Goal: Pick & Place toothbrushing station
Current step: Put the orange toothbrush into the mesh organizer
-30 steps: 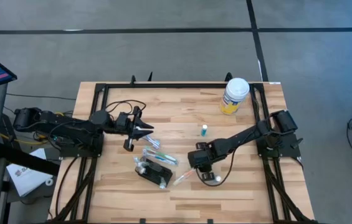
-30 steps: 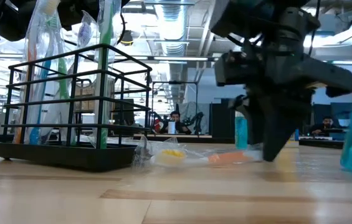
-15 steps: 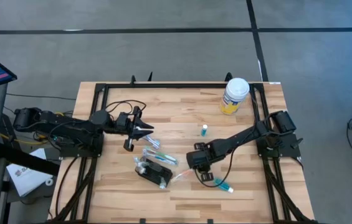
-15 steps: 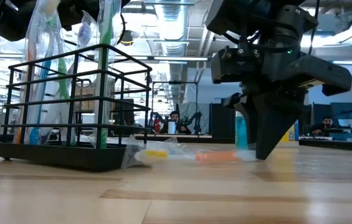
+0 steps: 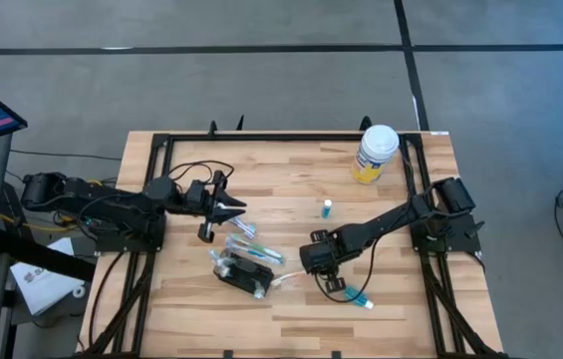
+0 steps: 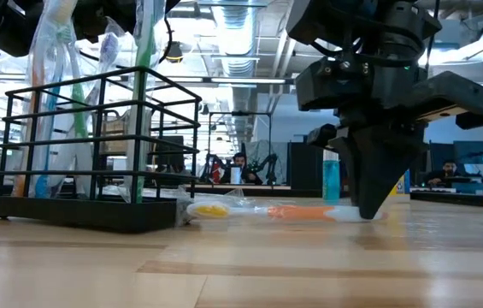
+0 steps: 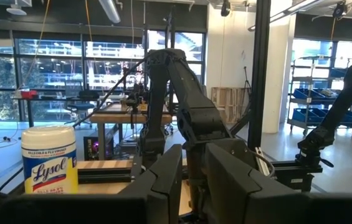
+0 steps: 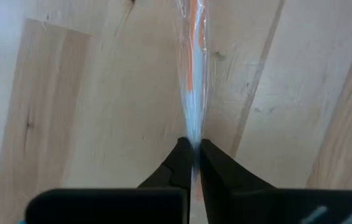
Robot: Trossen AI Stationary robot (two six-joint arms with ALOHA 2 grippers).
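Note:
The toothbrushing station (image 5: 242, 273) is a black wire holder on a flat base (image 6: 83, 214), standing near the table's middle. Wrapped toothbrushes (image 6: 61, 103) stand upright in it. An orange toothbrush in a clear wrapper (image 6: 288, 211) lies flat on the wood beside the holder, its yellow head (image 6: 211, 209) toward it. My right gripper (image 5: 317, 259) points down at the wrapper's other end, shut on it. My left gripper (image 5: 225, 209) hovers left of centre, beyond the holder, slightly open and holding nothing. My right gripper pinches the clear wrapper's end (image 8: 192, 144) between its two fingertips (image 6: 369, 205), on the side away from the holder. The fingers come from above, pointing down, in line with the toothbrush. The wrapped toothbrush lies level on the table.
More wrapped toothbrushes (image 5: 256, 245) lie between the holder and my left gripper. A teal tube (image 5: 358, 297) lies near my right gripper toward the near edge. A small teal bottle (image 5: 327, 207) stands mid-table, and a white-lidded yellow canister (image 5: 376, 152) at the far right.
My right gripper has shifted a little toward the holder, and the wrapped orange toothbrush has slid along the table toward it. The holder has turned slightly. The teal tube, upright beside the gripper before, has fallen and lies nearer the near edge.

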